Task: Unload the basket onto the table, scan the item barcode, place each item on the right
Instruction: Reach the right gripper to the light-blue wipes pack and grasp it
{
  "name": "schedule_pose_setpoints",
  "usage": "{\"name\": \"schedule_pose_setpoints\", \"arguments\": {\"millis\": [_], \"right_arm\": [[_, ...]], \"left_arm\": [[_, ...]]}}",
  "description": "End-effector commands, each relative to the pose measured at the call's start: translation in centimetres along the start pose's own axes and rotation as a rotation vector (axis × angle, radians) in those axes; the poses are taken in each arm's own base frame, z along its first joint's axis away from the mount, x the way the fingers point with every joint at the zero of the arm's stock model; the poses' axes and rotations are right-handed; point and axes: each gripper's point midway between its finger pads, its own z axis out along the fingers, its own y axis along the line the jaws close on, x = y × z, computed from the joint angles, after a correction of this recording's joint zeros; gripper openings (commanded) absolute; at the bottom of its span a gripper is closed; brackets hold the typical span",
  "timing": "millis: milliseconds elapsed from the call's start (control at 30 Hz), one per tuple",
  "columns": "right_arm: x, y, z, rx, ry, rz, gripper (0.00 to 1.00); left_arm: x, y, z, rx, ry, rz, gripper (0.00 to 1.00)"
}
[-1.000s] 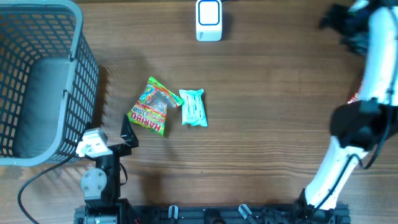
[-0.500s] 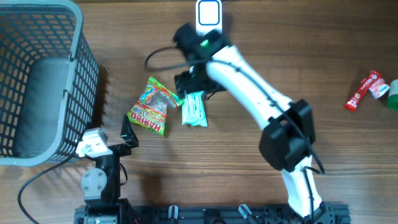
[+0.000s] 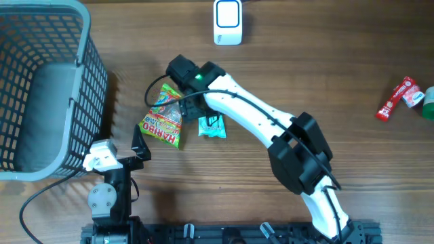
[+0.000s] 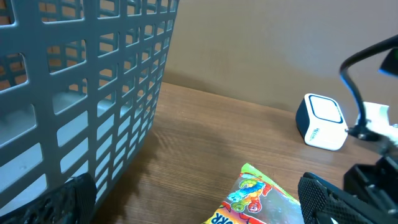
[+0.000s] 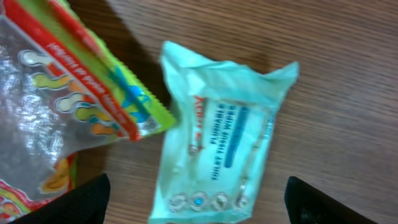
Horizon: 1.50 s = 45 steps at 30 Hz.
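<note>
Right gripper (image 5: 199,202) jaws spread wide above flushable wipes pack (image 5: 217,155), Haribo bag (image 5: 62,106) touching pack; left gripper (image 4: 199,199) jaws apart beside basket (image 4: 155,81), table's left edge.

The right arm (image 3: 241,112) wears glossy white shells between chunky black joint housings, with a small green light (image 3: 198,76) on its black wrist block. The left arm (image 3: 105,196) is grey and black, with a thin black cable (image 3: 27,203) at its base. The left tool (image 4: 199,202) has matte black fingers.
</note>
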Motion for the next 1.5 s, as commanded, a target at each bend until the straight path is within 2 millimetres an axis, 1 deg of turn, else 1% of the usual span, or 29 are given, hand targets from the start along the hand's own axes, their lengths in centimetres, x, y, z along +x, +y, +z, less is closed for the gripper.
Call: {"name": "schedule_pose_setpoints", "arguments": {"millis": [0, 67, 133, 167, 233, 333, 467, 567, 600, 667, 767, 833, 900, 967, 1000, 1033, 1067, 1100, 1200, 1300, 1367, 1433, 1467], "right_arm": [[1.0, -0.9, 3.8, 0.123, 0.028, -0.004, 0.89], [1.7, -1.5, 5.6, 0.170, 0.056, 0.040, 0.83], [1.9, -1.6, 6.6, 0.179, 0.067, 0.046, 0.75], [1.9, -1.8, 6.8, 0.189, 0.065, 0.046, 0.74], [1.5, -2.4, 6.9, 0.226, 0.043, 0.052, 0.70], [0.9, -3.3, 6.7, 0.279, 0.007, 0.058, 0.57], [0.7, -3.9, 6.5, 0.311, -0.015, 0.086, 0.36], [0.3, -3.6, 6.0, 0.301, -0.022, 0.076, 0.14], [0.1, -3.5, 5.7, 0.296, -0.020, 0.074, 0.11], [-0.3, -2.5, 3.8, 0.250, 0.004, 0.052, 0.05], [-0.7, 0.2, 0.5, 0.080, 0.054, 0.012, 0.04], [-0.5, 2.7, -1.8, -0.120, 0.105, -0.052, 0.05], [0.3, 5.0, -4.1, -0.370, 0.176, -0.158, 0.05], [1.6, 6.3, -6.5, -0.640, 0.252, -0.281, 0.05], [1.9, 6.4, -7.3, -0.731, 0.271, -0.312, 0.05], [2.2, 6.5, -8.6, -0.868, 0.283, -0.350, 0.05], [2.2, 6.4, -9.5, -0.963, 0.281, -0.366, 0.05], [2.0, 6.1, -10.1, -1.022, 0.281, -0.356, 0.05], [0.8, 5.0, -11.2, -1.164, 0.283, -0.271, 0.05], [-0.1, 4.0, -13.2, -1.330, 0.303, -0.164, 0.04], [-0.7, 3.4, -14.5, -1.414, 0.327, -0.086, 0.04], [-0.6, 2.8, -14.3, -1.361, 0.465, 0.084, 0.05], [-0.5, 2.7, -14.2, -1.333, 0.513, 0.140, 0.04]], "left_arm": [[-0.1, 0.2, 0.0, -0.010, -0.007, -0.002, 1.00], [-0.1, 0.2, 0.0, -0.010, -0.007, -0.002, 1.00], [-0.1, 0.2, 0.0, -0.010, -0.007, -0.002, 1.00], [-0.1, 0.2, 0.0, -0.010, -0.007, -0.002, 1.00], [-0.1, 0.2, 0.0, -0.009, -0.007, -0.002, 1.00], [-0.1, 0.2, 0.0, -0.010, -0.007, -0.002, 1.00], [-0.1, 0.2, 0.0, -0.009, -0.007, -0.002, 1.00], [-0.1, 0.2, 0.0, -0.010, -0.007, -0.002, 1.00], [-0.1, 0.2, 0.0, -0.010, -0.007, -0.002, 1.00], [-0.1, 0.2, 0.0, -0.010, -0.007, -0.002, 1.00], [-0.1, 0.2, 0.0, -0.010, -0.007, -0.002, 1.00], [-0.1, 0.2, 0.0, -0.010, -0.007, -0.002, 1.00], [-0.1, 0.2, 0.0, -0.010, -0.007, -0.002, 1.00], [-0.1, 0.2, 0.0, -0.010, -0.007, -0.002, 1.00], [-0.1, 0.2, 0.0, -0.010, -0.007, -0.002, 1.00], [-0.1, 0.2, 0.0, -0.010, -0.007, -0.002, 1.00], [-0.1, 0.2, 0.0, -0.009, -0.007, -0.002, 1.00], [-0.1, 0.2, 0.0, -0.010, -0.007, -0.002, 1.00], [-0.1, 0.2, 0.0, -0.010, -0.007, -0.002, 1.00], [-0.1, 0.2, 0.0, -0.010, -0.007, -0.002, 1.00], [-0.1, 0.2, 0.0, -0.009, -0.007, -0.002, 1.00], [-0.1, 0.2, 0.0, -0.009, -0.007, -0.002, 1.00], [-0.1, 0.2, 0.0, -0.010, -0.007, -0.002, 1.00]]}}
